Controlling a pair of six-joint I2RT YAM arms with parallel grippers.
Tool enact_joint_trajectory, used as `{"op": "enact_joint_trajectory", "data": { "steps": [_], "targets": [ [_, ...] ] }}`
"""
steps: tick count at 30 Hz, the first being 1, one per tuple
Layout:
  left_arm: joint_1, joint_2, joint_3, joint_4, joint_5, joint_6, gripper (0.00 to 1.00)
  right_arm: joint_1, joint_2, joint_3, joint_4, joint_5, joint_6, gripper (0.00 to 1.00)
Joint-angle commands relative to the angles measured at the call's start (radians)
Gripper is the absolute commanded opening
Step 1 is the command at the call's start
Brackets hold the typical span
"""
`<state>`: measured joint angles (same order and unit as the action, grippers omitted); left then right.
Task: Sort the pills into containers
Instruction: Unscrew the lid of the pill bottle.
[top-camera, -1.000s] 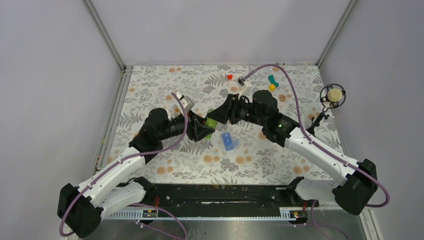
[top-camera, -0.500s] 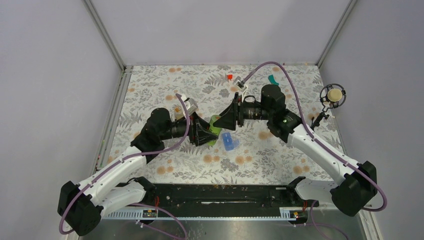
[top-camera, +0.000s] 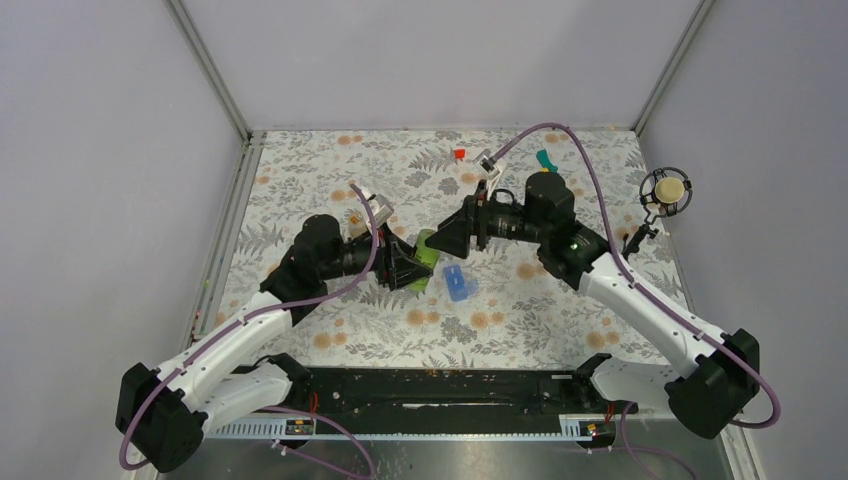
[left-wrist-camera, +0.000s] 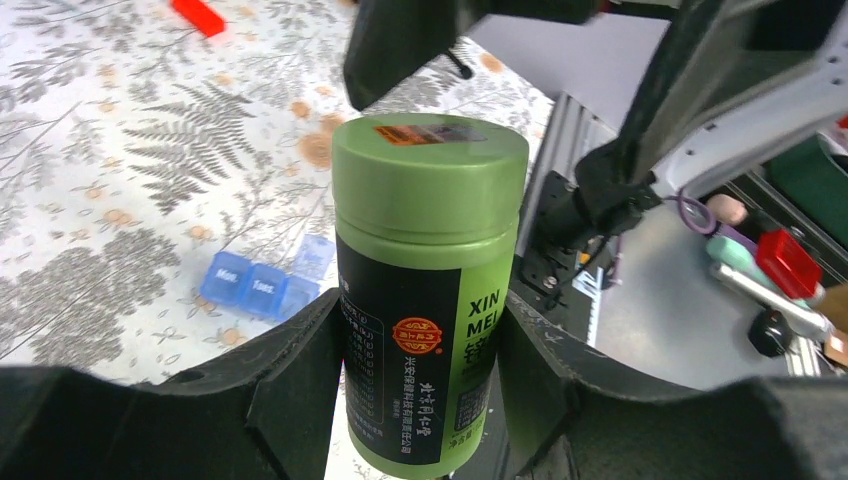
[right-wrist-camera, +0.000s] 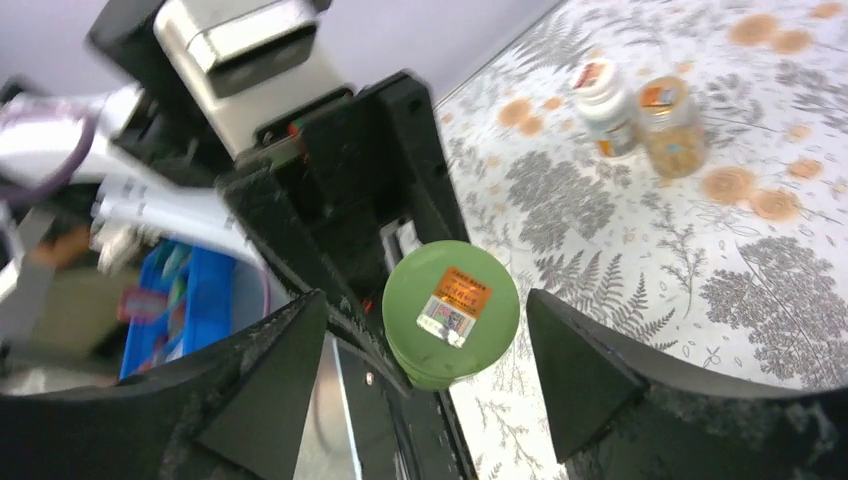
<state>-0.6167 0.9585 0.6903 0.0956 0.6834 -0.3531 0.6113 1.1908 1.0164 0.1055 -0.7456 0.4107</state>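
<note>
Centre of the overhead view: your left gripper (top-camera: 408, 268) pinches a green bottle (top-camera: 425, 255), jaws closed on opposite sides of its lower body. In the left wrist view the bottle fills the middle of the frame, black label gripped on both sides and the green lid (left-wrist-camera: 430, 165) standing clear above the pads.

Your right gripper (top-camera: 450, 238) faces it from the right. In the right wrist view its jaws are spread wide, one on each side of the lid and touching neither side.

The pill box (top-camera: 458, 283), blue and translucent, lies on the floral table (top-camera: 300, 170) just below and right of the bottle. In the left wrist view it sits at lower left. Two small bottles (right-wrist-camera: 640, 115) stand at the upper right of the right wrist view, and a red block (top-camera: 459, 154) lies near the top of the overhead view.

The bottle looks like stiff plastic with a glossy label, so it will probably turn in the pads if you twist hard. The lid is wide, round and smooth-walled. Close on it across its full width, low on the wall. Whether the bottle is full cannot be seen. The pill box looks thin and light, and likely to skid on the table when nudged.
</note>
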Motion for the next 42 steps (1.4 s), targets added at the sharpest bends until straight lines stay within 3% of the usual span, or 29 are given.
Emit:
{"op": "enact_joint_trajectory", "data": {
  "steps": [1, 3, 7, 10, 12, 16, 22, 28, 29, 32, 35, 38, 42],
  "targets": [
    [0.002, -0.007, 0.036, 0.009, -0.147, 0.024, 0.0, 0.128, -0.038, 0.003, -0.002, 0.458, 0.187, 0.81],
    [0.002, -0.008, 0.032, 0.007, -0.176, 0.026, 0.0, 0.207, -0.027, 0.036, -0.079, 0.651, 0.181, 0.84],
    [0.001, -0.008, 0.031, -0.001, -0.208, 0.031, 0.0, 0.277, 0.008, 0.068, -0.147, 0.834, 0.206, 0.87],
    [0.0, -0.01, 0.029, -0.002, -0.218, 0.031, 0.0, 0.282, 0.014, 0.062, -0.133, 0.841, 0.237, 0.73],
    [0.0, -0.012, 0.024, 0.004, -0.222, 0.029, 0.0, 0.282, 0.026, 0.076, -0.146, 0.827, 0.24, 0.7],
    [0.0, -0.016, 0.025, 0.011, -0.235, 0.026, 0.0, 0.285, 0.057, 0.094, -0.179, 0.817, 0.245, 0.8],
    [0.0, -0.035, 0.013, 0.033, -0.253, 0.017, 0.0, 0.285, 0.074, 0.09, -0.184, 0.828, 0.263, 0.82],
    [0.0, -0.043, 0.009, 0.032, -0.24, 0.017, 0.0, 0.284, 0.046, 0.037, -0.066, 0.807, 0.305, 0.57],
    [0.001, -0.044, 0.007, 0.033, -0.239, 0.017, 0.0, 0.284, 0.04, 0.031, -0.049, 0.798, 0.308, 0.57],
    [0.0, -0.048, -0.001, 0.033, -0.238, 0.016, 0.0, 0.285, 0.03, 0.027, -0.032, 0.787, 0.309, 0.75],
    [0.0, -0.052, -0.005, 0.034, -0.237, 0.014, 0.0, 0.285, 0.026, 0.023, -0.022, 0.781, 0.32, 0.8],
    [0.0, -0.058, -0.005, 0.034, -0.235, 0.014, 0.0, 0.284, 0.034, 0.029, -0.019, 0.767, 0.331, 0.66],
    [0.001, -0.065, -0.007, 0.035, -0.236, 0.012, 0.0, 0.284, 0.041, 0.034, -0.006, 0.717, 0.334, 0.32]
  ]
}}
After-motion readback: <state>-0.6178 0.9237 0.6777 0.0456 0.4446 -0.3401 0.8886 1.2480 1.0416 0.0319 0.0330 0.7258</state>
